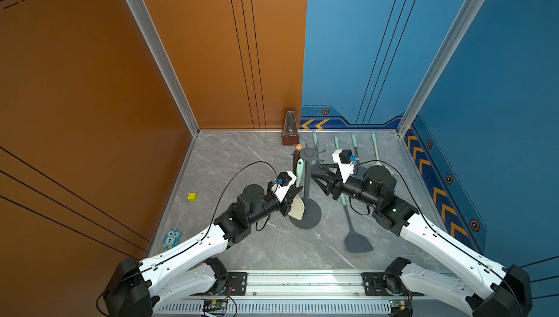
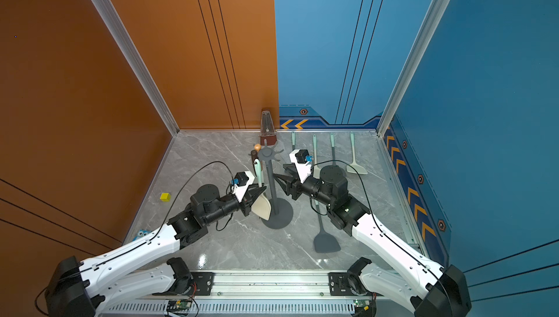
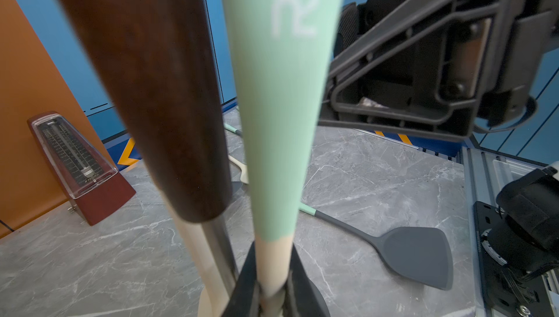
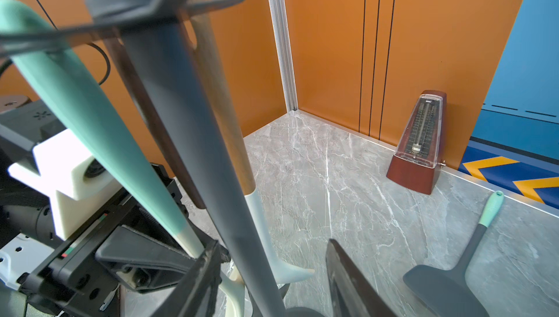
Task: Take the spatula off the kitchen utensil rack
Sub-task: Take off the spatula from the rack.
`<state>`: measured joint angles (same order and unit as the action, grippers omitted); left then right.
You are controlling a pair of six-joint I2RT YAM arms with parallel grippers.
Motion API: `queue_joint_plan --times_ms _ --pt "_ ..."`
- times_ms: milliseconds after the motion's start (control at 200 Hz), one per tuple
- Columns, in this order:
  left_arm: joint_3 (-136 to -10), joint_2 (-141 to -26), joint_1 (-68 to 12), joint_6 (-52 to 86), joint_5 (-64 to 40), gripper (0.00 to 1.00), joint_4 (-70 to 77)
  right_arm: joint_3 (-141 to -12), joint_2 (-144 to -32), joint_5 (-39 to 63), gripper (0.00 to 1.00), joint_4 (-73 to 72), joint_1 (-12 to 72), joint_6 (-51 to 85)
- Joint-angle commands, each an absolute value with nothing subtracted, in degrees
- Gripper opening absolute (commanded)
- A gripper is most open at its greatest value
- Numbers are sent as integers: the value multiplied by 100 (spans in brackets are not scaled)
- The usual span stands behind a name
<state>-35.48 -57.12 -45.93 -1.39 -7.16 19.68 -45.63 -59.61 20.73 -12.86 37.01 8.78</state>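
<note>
Left wrist view looks along the spatula (image 3: 278, 112), with its mint handle above and cream neck below. The left pincer (image 3: 272, 288) is clamped on the cream neck just under the mint part. A dark wooden handle (image 3: 157, 88) hangs just beside the spatula, to its left in the frame.

In both top views the spatula hangs nearly upright at the centre of the frame. Its handle top is at a prong of the crown of the kitchen utensil rack (image 1: 306, 185), and its cream blade is over the lower left part of the rack's round base.

The right pincer (image 1: 317, 171) is just right of the rack's pole, jaws apart. In the right wrist view the pole runs up between its two fingers; I cannot tell whether either touches it.

A dark grey turner (image 1: 358, 241) lies flat on the bench (image 1: 242, 164), lower right of the rack. A metronome (image 1: 290, 127) stands at the back wall, above the rack in the frame.
</note>
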Motion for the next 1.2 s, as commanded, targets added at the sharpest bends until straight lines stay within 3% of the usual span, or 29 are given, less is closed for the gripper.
queue_joint_plan --times_ms 0,340,455,641,721,971,1191 --pt "-4043 -5638 -4658 -1 -837 12 2980 -4483 -6023 1974 56 -1955 3775 783" --pt "-4101 -5757 -4682 18 -931 12 2979 -4337 -6242 1725 55 -2250 3982 310" --pt "-4108 -5771 -4680 26 -926 12 2984 -4292 -6345 1576 47 -2318 4200 158" --pt "-4073 -5753 -4696 36 -897 12 2982 -4244 -6530 1494 18 -2400 4280 49" --pt "-4043 -5722 -4711 33 -874 12 2984 -4232 -6583 1464 10 -2391 4307 31" --pt "-3929 -5466 -4728 50 -778 12 2981 -4138 -6515 1138 1 -2306 4419 -159" --pt "-3603 -5191 -4798 101 -491 11 2976 -4017 -6418 718 0 -2303 4480 -293"
